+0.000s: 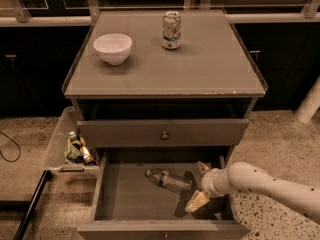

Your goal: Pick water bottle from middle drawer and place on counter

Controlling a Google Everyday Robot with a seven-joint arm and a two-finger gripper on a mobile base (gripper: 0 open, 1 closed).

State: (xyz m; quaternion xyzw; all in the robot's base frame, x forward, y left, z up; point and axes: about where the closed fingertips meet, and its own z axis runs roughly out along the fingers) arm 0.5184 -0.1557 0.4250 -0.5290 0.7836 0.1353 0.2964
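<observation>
The water bottle (168,179), clear with a pale label band, lies on its side on the bottom of the open middle drawer (125,199). My gripper (199,185) is inside the drawer just right of the bottle's end, its two pale fingers (197,201) spread apart and empty. The white arm comes in from the right over the drawer's right wall. The counter (200,64) is the grey cabinet top above.
On the counter stand a white bowl (113,47) at the left and a white-green soda can (171,30) at the back middle. The top drawer (163,132) is shut. A clear plastic bin (70,146) with small dark bottles hangs left of the cabinet.
</observation>
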